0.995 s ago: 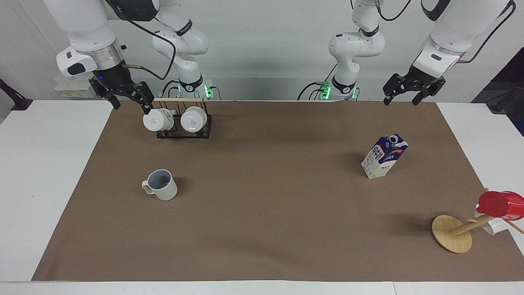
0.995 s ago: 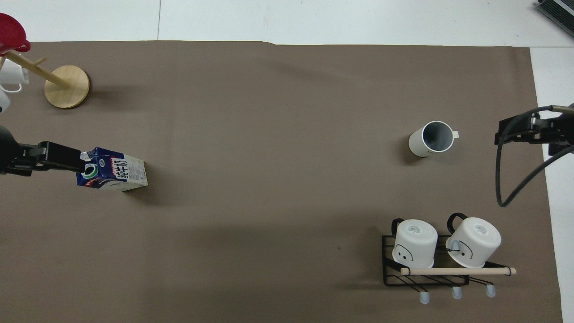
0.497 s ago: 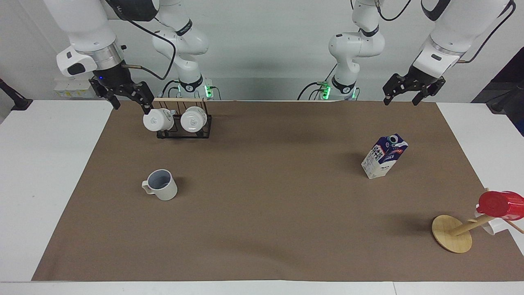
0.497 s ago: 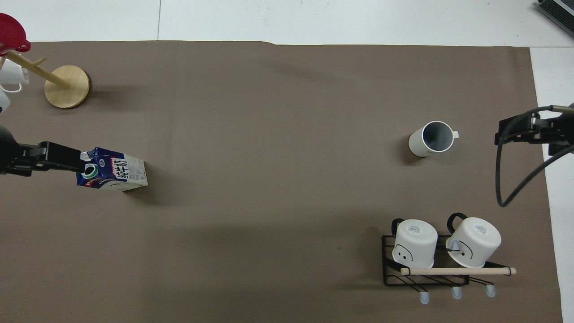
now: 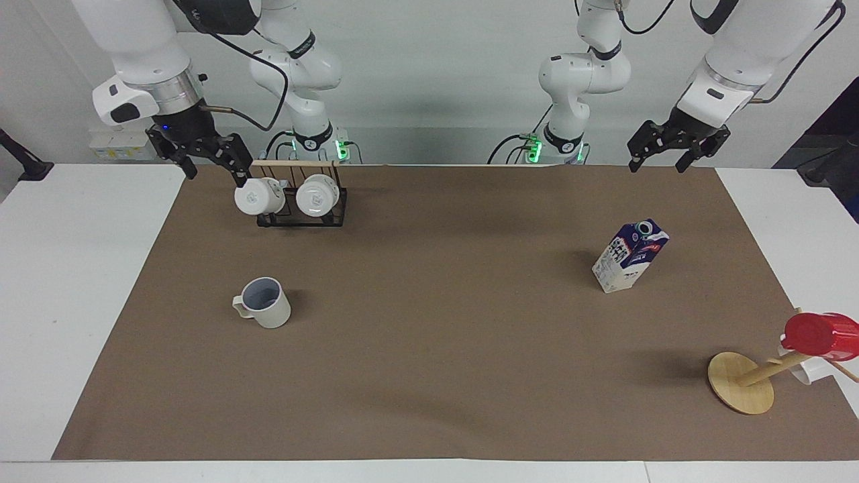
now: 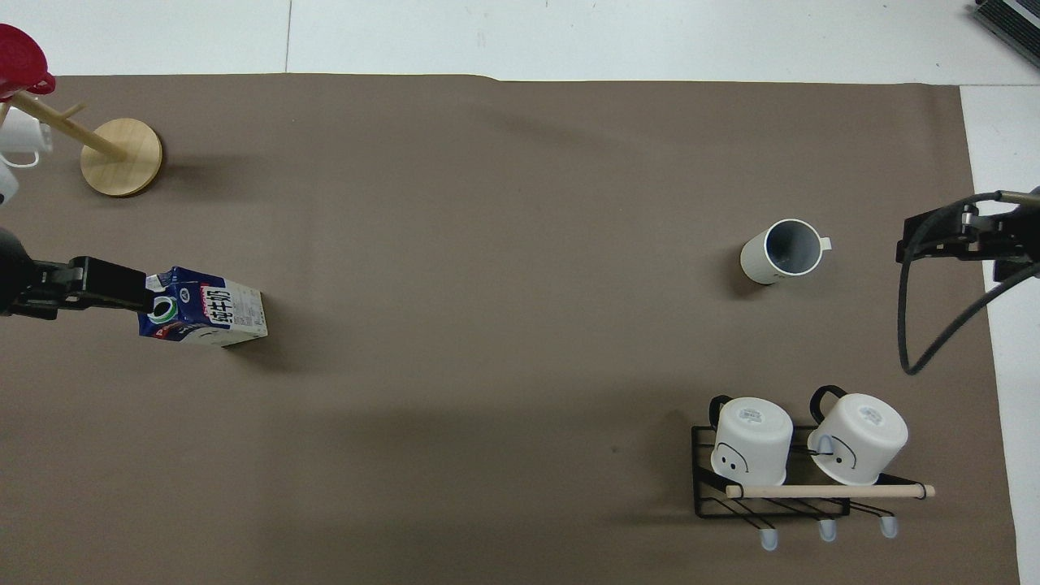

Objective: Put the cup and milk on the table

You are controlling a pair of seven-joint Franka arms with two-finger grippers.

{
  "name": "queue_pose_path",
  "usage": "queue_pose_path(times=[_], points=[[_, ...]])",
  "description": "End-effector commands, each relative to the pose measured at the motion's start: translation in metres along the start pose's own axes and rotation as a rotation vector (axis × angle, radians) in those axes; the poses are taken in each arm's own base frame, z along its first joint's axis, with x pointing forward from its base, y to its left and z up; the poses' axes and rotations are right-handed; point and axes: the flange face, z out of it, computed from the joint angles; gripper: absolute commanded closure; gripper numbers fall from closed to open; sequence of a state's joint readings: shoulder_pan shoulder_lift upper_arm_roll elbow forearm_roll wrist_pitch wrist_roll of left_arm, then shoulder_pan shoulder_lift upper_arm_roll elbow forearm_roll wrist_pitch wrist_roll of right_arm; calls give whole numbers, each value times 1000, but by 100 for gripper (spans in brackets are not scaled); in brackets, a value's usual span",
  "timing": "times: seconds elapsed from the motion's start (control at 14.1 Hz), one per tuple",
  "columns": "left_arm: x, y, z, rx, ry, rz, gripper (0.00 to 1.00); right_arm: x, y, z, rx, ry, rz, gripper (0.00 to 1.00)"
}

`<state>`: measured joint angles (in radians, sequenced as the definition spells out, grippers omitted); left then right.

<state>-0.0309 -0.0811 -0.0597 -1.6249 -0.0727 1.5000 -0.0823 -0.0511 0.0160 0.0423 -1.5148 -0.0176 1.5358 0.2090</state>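
The cup, beige-white with a grey-blue inside, stands upright on the brown sheet of the table toward the right arm's end. The milk, a white and blue carton with a round cap, stands on the sheet toward the left arm's end. My right gripper hangs open and empty in the air roughly over the cup, high above it and well clear. My left gripper hangs open and empty above the sheet, high above the milk and apart from it.
A black wire rack with a wooden rail holds two white mugs near the robots at the right arm's end. An upright wooden mug tree carries a red cup at the corner farthest from the robots, at the left arm's end.
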Motion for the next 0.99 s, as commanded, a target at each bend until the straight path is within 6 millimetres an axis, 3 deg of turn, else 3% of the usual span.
queue_pose_path(times=[0.0, 0.21, 0.43, 0.64, 0.92], points=[[-3, -3, -6, -11, -6, 6, 0, -1, 9, -3, 6, 15, -12, 0], [-3, -3, -6, -11, -6, 6, 0, 7, 6, -3, 15, 67, -16, 0], [-3, -3, -6, -11, -6, 6, 0, 15, 5, 11, 17, 84, -18, 0], [-3, -3, -6, -11, -6, 6, 0, 30, 2, 42, 21, 100, -19, 0], [-3, -3, -7, -11, -4, 6, 0, 56, -13, 101, 24, 90, -37, 0]])
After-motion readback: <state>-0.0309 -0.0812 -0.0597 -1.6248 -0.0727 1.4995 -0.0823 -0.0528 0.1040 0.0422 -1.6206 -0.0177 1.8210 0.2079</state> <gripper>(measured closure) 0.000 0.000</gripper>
